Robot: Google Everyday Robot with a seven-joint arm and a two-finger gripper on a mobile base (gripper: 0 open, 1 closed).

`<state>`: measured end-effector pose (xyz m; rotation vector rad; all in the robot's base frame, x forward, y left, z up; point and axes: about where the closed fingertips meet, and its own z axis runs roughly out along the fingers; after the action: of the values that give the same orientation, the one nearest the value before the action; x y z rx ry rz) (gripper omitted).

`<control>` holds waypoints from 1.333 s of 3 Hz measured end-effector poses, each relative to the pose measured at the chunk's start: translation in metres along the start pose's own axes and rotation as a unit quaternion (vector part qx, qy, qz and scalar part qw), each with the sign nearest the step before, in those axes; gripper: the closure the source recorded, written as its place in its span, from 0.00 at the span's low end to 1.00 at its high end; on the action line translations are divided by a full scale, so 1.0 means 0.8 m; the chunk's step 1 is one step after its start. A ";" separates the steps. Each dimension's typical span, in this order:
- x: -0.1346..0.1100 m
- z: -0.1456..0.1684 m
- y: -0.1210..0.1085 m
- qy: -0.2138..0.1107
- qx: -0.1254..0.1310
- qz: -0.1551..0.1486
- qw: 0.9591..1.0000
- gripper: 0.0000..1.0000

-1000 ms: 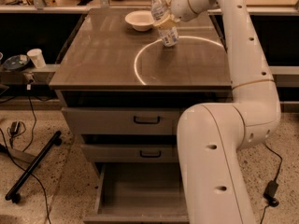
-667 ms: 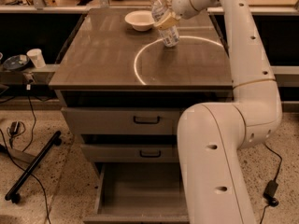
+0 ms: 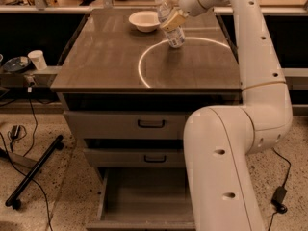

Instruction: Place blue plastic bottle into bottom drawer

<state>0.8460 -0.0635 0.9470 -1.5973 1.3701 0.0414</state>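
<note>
Dim warm light, a glaring ring (image 3: 142, 73) on the tabletop (image 3: 103, 57) by the pincer (image 3: 172, 18) clasping the bottle (image 3: 176, 36).

Robotics lab, terrazzo floor (image 3: 72, 177), trailing cables (image 3: 32, 110), drawer cabinet (image 3: 115, 124), jaws gripping blue plastic bottle (image 3: 175, 35) over its top

Floor: speckled terrazzo (image 3: 62, 177), dimly lit. A grey-brown cabinet (image 3: 96, 66) stands centre; a bright ring of light (image 3: 140, 69) lies on the right half of its top. Its two upper drawers (image 3: 110, 125) are closed, each with a dark handle. The gripper (image 3: 172, 19) is above the far part of this top. Left: a low ledge (image 3: 19, 77) carries a white cup (image 3: 37, 59) and a dark round dish (image 3: 16, 64). Black cables (image 3: 14, 134) and a black wheeled bar (image 3: 33, 171) lie on the near-left floor. Right floor: a power adapter (image 3: 279, 197) on its lead. A lit counter (image 3: 62, 1) runs along the far side.
</note>
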 end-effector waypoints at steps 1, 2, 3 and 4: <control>-0.031 -0.026 -0.018 0.001 0.015 -0.033 0.999 1.00; -0.034 -0.027 -0.017 -0.006 0.015 -0.029 0.999 1.00; -0.052 -0.057 -0.018 -0.037 0.018 -0.013 0.999 1.00; -0.052 -0.057 -0.018 -0.037 0.018 -0.013 0.999 1.00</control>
<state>0.8175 -0.0658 1.0038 -1.5682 1.2866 0.0603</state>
